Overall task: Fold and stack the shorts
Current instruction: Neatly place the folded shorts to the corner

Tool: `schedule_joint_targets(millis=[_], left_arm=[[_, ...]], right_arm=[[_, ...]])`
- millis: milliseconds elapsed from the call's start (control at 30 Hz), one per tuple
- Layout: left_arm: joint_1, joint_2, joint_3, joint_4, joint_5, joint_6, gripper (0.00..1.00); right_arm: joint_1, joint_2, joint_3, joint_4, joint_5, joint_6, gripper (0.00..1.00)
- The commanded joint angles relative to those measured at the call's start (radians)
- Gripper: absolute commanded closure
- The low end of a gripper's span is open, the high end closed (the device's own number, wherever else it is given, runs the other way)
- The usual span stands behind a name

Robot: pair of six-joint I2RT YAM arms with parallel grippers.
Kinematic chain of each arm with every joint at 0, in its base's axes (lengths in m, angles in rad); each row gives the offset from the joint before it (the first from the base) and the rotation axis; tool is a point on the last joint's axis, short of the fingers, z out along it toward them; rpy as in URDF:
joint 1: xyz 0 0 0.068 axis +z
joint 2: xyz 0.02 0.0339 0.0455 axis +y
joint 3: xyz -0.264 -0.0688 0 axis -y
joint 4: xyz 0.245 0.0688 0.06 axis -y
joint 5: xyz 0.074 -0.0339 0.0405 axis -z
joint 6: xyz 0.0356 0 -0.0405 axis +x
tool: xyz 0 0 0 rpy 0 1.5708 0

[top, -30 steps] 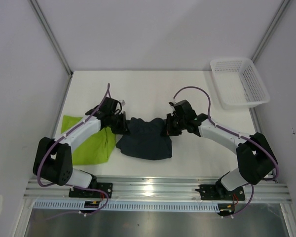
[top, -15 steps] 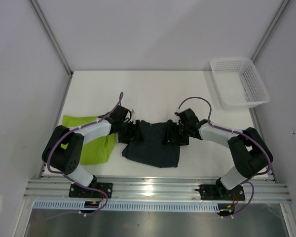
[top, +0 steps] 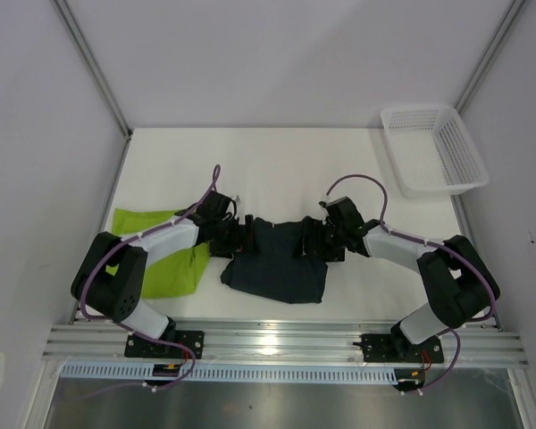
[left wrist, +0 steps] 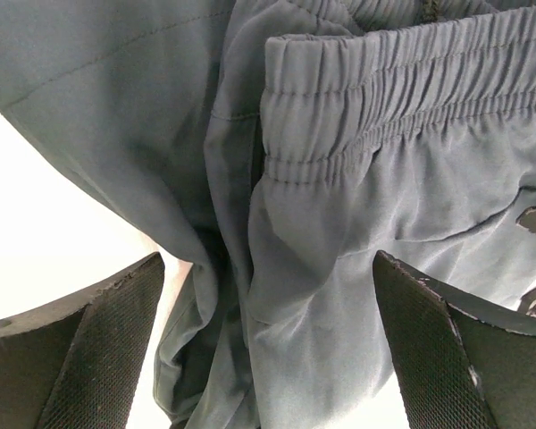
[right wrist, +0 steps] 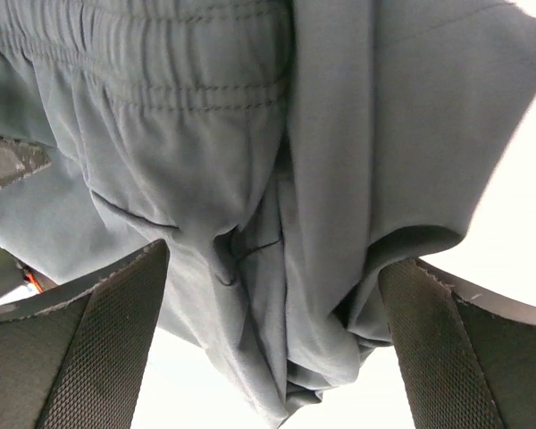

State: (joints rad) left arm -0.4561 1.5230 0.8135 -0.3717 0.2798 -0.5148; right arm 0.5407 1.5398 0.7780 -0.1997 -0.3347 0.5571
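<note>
The dark navy-teal shorts (top: 279,266) lie folded and rumpled on the white table, near the front centre. My left gripper (top: 242,239) sits at their upper left corner and my right gripper (top: 312,242) at their upper right corner. Both are open. In the left wrist view the left gripper (left wrist: 268,344) straddles loose navy cloth (left wrist: 339,223) below the elastic waistband (left wrist: 384,80) without pinching it. The right gripper (right wrist: 272,349) likewise stands wide around a bunched fold of the navy shorts (right wrist: 250,143). The lime green shorts (top: 165,261) lie flat to the left, partly under the left arm.
A white mesh basket (top: 456,179) stands at the back right corner of the table. White walls close in the table on the left, right and back. A metal rail (top: 286,338) with the arm bases runs along the front edge.
Both grippers went from shut to wide open and let go of the navy shorts. The shorts settled onto the table slightly to the right, and both arms dropped lower.
</note>
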Motion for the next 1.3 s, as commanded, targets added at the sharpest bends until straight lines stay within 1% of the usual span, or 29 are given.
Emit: schedule_joint_targets(millis=[0,67,100,167,200,267,300,333,433,533,600,633,667,733,767,833,867,900,933,967,1000,1067,1100,1167,1267], left_arm=[[0.000,0.014,-0.008,0.034,-0.020,0.004,0.01],[-0.001,0.011,-0.022,0.045,-0.024,0.001,0.01],[-0.003,0.012,-0.025,0.050,-0.028,-0.004,0.02],[-0.026,-0.004,-0.043,0.068,-0.065,-0.025,0.05],[-0.048,-0.007,-0.050,0.077,-0.076,-0.036,0.05],[-0.068,-0.003,-0.063,0.102,-0.106,-0.063,0.06],[-0.087,0.005,-0.065,0.112,-0.111,-0.070,0.06],[-0.093,0.015,-0.071,0.141,-0.113,-0.082,0.06],[-0.113,0.052,-0.094,0.186,-0.137,-0.103,0.07],[-0.115,0.026,-0.138,0.237,-0.160,-0.116,0.07],[-0.115,0.043,-0.137,0.237,-0.162,-0.108,0.14],[-0.115,0.058,-0.131,0.240,-0.151,-0.106,0.21],[-0.115,0.072,-0.129,0.247,-0.139,-0.106,0.38],[-0.115,0.104,-0.126,0.257,-0.133,-0.106,0.55],[-0.115,0.106,-0.128,0.260,-0.136,-0.108,0.69],[-0.115,0.094,-0.132,0.263,-0.148,-0.111,0.78],[-0.115,0.091,-0.131,0.261,-0.152,-0.111,0.98],[-0.115,0.088,-0.129,0.254,-0.156,-0.111,1.00],[-0.115,0.091,-0.123,0.252,-0.153,-0.110,1.00],[-0.115,0.094,-0.120,0.251,-0.149,-0.111,1.00],[-0.115,0.098,-0.119,0.255,-0.145,-0.111,1.00],[-0.115,0.098,-0.125,0.263,-0.142,-0.116,1.00],[-0.115,0.091,-0.135,0.272,-0.143,-0.120,1.00],[-0.115,0.051,-0.137,0.260,-0.169,-0.120,1.00],[-0.115,0.002,-0.099,0.186,-0.223,-0.107,1.00]], right_arm=[[0.044,-0.007,-0.006,0.023,0.089,0.023,0.04],[0.082,-0.009,-0.006,0.025,0.164,0.041,0.06],[0.093,-0.012,-0.008,0.028,0.184,0.046,0.10],[0.110,-0.014,-0.009,0.031,0.236,0.059,0.13],[0.125,-0.010,-0.008,0.031,0.249,0.067,0.17],[0.134,-0.010,-0.005,0.029,0.269,0.072,0.22],[0.142,-0.010,-0.005,0.032,0.279,0.073,0.29],[0.143,-0.004,-0.003,0.037,0.283,0.073,0.31],[0.154,0.020,0.017,0.028,0.302,0.072,0.34],[0.166,0.046,0.040,0.029,0.307,0.070,0.35],[0.169,0.062,0.056,0.032,0.307,0.076,0.39],[0.173,0.069,0.063,0.036,0.303,0.076,0.42],[0.176,0.085,0.069,0.039,0.298,0.076,0.47],[0.180,0.098,0.087,0.045,0.287,0.078,0.56],[0.183,0.112,0.092,0.046,0.284,0.079,0.59],[0.188,0.118,0.095,0.057,0.284,0.081,0.70],[0.192,0.120,0.096,0.060,0.286,0.084,0.73],[0.194,0.118,0.095,0.071,0.287,0.084,0.80],[0.196,0.115,0.093,0.077,0.287,0.087,0.82],[0.203,0.112,0.093,0.082,0.286,0.089,0.88],[0.206,0.111,0.095,0.085,0.289,0.090,0.90],[0.220,0.105,0.099,0.085,0.301,0.092,0.98],[0.226,0.094,0.099,0.083,0.310,0.092,1.00],[0.240,0.079,0.099,0.079,0.335,0.093,1.00],[0.255,0.051,0.109,0.062,0.379,0.090,1.00]])
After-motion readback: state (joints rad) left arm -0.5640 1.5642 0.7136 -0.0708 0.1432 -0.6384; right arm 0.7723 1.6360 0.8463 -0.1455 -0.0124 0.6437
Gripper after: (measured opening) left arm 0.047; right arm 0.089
